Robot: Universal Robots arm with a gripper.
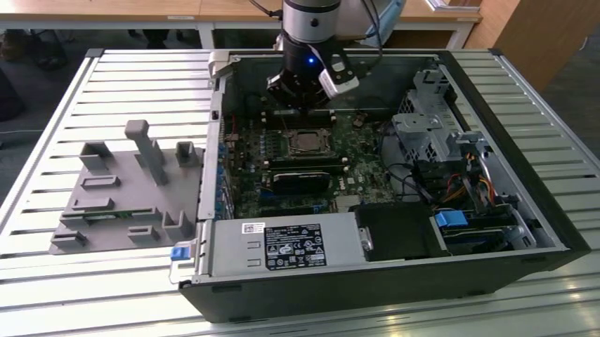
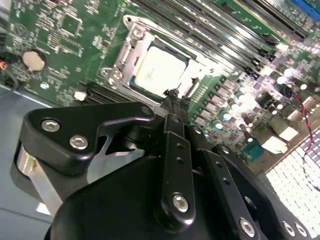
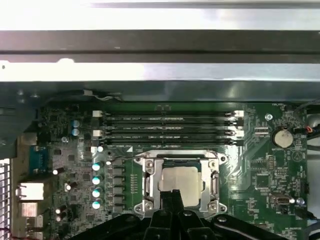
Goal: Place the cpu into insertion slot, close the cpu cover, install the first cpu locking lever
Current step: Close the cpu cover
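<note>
Bright, even light. Slatted table (image 1: pixel 66 288) glares white at exterior view's lower left; computer case (image 1: pixel 375 295) interior shadowed. In second wrist view cpu (image 2: pixel 159 67) lid washed pale, gripper (image 2: pixel 173 97) bulk soft. In first wrist view case wall (image 3: pixel 160 17) blown white.

Memory slots (image 3: pixel 167 127) (long, black) stand just beside the insertion slot (image 3: pixel 146 186), open overhead.

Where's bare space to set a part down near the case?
Bare slats on the table in front of the grey fixture, and a strip along the exterior view's right of the case. Inside the case is crowded; the gripper hangs by the cpu.
</note>
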